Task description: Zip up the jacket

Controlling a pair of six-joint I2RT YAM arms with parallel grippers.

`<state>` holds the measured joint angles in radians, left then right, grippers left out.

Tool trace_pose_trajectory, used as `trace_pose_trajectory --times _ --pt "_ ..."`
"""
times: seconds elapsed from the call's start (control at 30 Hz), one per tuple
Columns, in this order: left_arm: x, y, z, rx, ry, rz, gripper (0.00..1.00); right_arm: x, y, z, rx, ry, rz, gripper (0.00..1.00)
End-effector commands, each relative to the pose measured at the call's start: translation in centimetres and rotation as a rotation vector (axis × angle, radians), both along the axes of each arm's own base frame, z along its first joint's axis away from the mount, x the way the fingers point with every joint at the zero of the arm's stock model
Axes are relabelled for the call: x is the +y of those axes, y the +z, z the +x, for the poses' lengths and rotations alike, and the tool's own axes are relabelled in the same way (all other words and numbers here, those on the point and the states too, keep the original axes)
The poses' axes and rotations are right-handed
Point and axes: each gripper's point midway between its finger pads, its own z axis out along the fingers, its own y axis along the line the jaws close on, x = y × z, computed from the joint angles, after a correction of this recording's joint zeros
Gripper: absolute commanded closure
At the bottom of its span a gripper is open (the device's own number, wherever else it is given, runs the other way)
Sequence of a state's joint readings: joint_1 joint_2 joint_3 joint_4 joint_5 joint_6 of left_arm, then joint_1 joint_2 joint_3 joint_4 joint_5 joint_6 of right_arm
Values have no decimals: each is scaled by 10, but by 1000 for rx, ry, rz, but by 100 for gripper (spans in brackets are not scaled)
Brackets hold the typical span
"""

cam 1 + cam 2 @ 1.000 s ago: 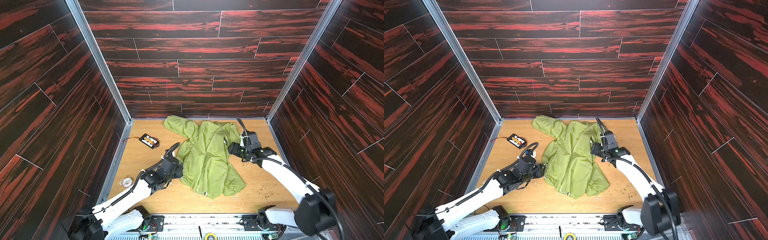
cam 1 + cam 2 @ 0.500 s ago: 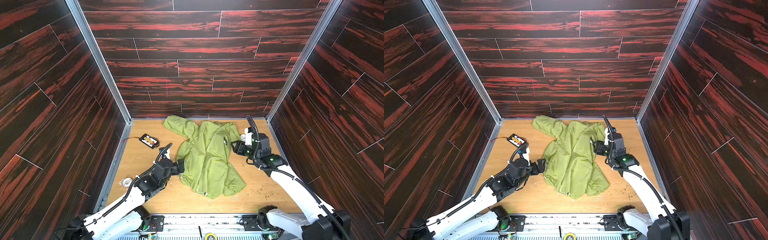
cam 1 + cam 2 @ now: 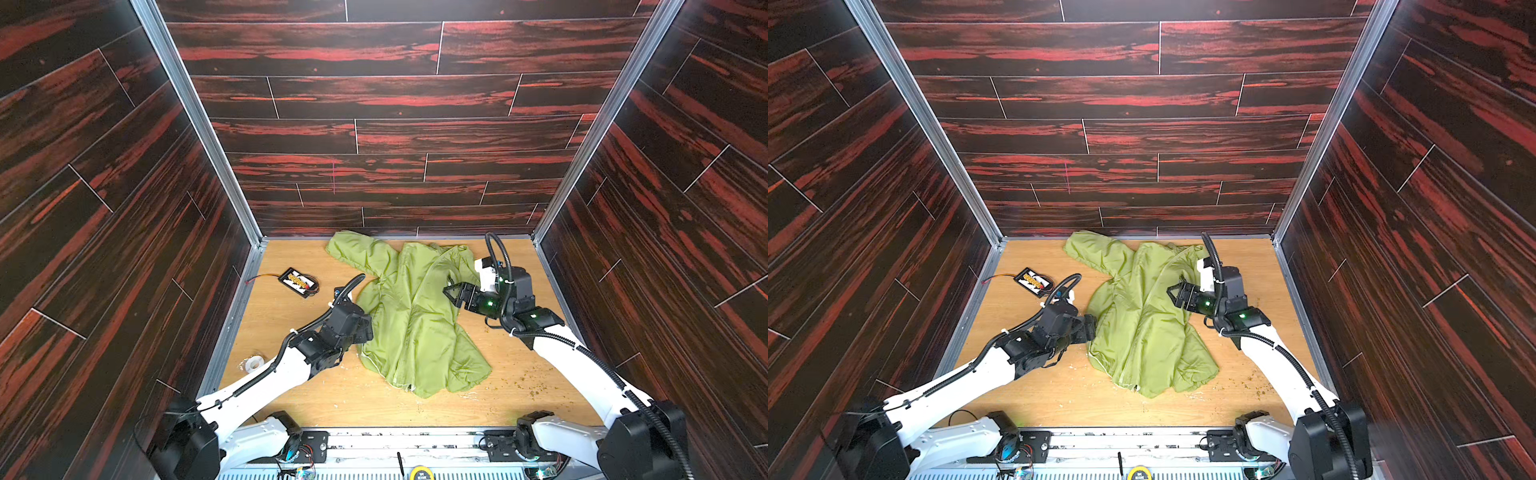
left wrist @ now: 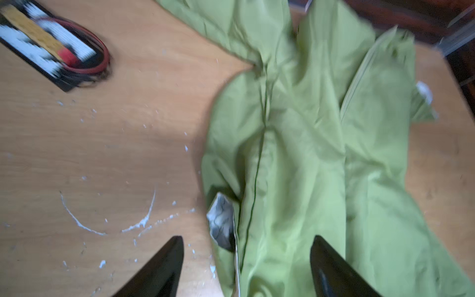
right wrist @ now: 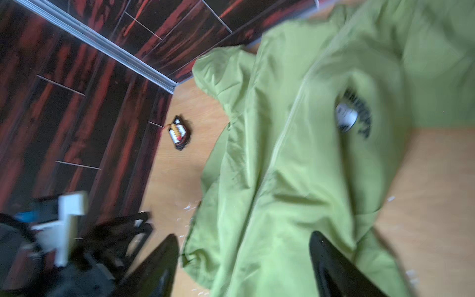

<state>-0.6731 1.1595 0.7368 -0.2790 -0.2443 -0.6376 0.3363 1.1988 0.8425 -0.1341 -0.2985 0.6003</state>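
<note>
The jacket [image 3: 415, 324] is thin, matt green cloth, creased; the worktop [image 3: 374, 403] is smooth pale wood; the walls [image 3: 374, 95] are glossy dark woodgrain panels.

One jacket [image 3: 415, 324], one battery pack [image 3: 299, 281], two tape rolls [image 3: 254, 363], two robot arms [image 3: 266, 378] [image 3: 590, 374]

Both top views are sharp and evenly bright, the walls [image 3: 104, 166] splayed by wide-angle distortion. Both wrist views are smeared, seemingly by motion; the dark lettering [image 5: 365, 123] on the jacket [image 5: 295, 154] is unreadable.

2 top views overhead, sharing whole table [image 3: 353, 403], wrist views close above jacket [image 4: 295, 154]
</note>
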Motion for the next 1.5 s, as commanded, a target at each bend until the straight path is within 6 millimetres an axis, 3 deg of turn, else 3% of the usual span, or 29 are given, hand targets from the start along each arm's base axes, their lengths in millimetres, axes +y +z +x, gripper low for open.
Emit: trace_pose_trajectory --times 0.0,0.2,0.33,0.67,0.83,1.2,1.47 --pt "-9 -12 -15 96 -44 -46 23 17 -22 -19 120 48 73 32" --pt "-21 -29 -29 170 -89 -117 23 39 -72 -51 275 60 -16 38" --pt "-29 -37 -35 194 -121 -158 24 55 -89 -68 327 64 -65 41" --pt "-45 -55 -40 251 -169 -206 27 69 -113 -88 393 19 -215 46" --pt "-49 -54 -44 253 -215 -194 27 69 -122 -95 425 1 -237 41" --pt "-72 -64 -68 296 -362 -98 27 81 -142 -105 485 25 -275 43" --pt "-75 -67 -63 288 -346 -36 28 93 -134 -110 456 49 -307 44"
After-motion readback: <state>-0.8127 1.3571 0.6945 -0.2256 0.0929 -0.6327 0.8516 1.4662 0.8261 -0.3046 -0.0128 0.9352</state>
